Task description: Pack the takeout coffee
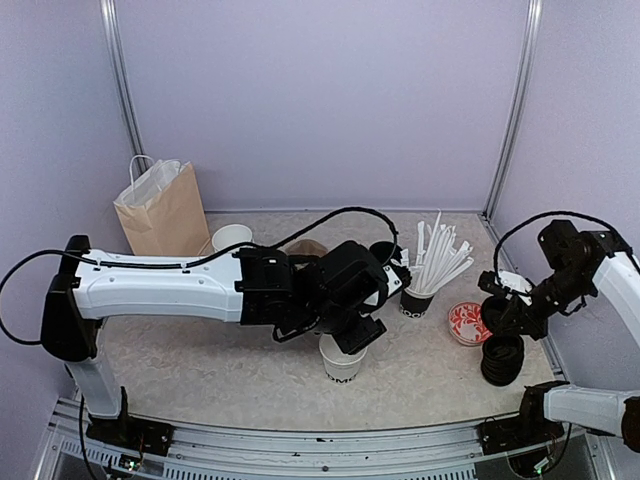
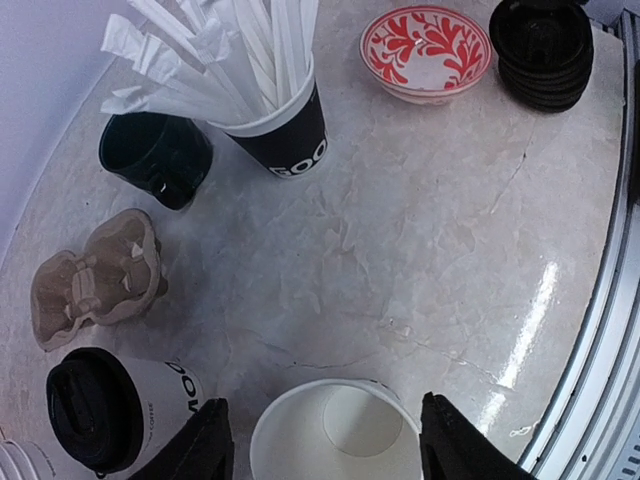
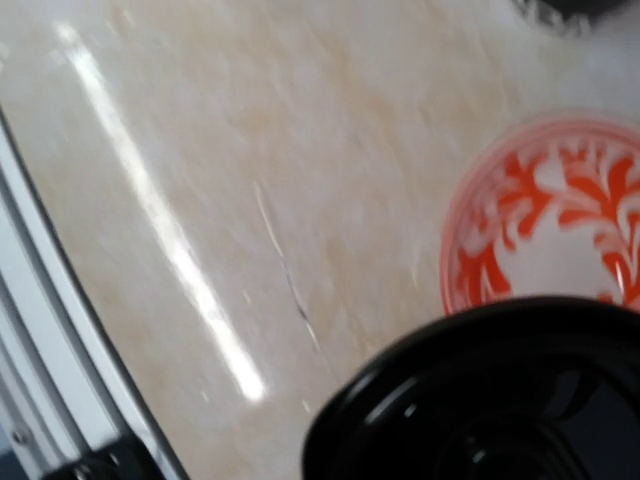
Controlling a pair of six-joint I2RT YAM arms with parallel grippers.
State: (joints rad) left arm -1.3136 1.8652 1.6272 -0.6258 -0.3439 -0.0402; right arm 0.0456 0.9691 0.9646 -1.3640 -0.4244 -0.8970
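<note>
Above a lidless white paper cup (image 2: 300,452) near the counter's (image 2: 420,260) front edge, the left hand (image 2: 325,425) is spread and released. Beside it a black-lidded cup (image 2: 110,405) shows "OO" lettering. Farther right, glossy round lids (image 2: 542,50) sit stacked; the right hand (image 1: 503,322) above grips one

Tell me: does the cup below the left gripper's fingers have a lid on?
No: the white cup stands open-topped, its empty bottom plainly visible.

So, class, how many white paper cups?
3: an open cup at the left gripper, a lidded cup beside it, a third cup by the paper bag. Others may be hidden.
</note>
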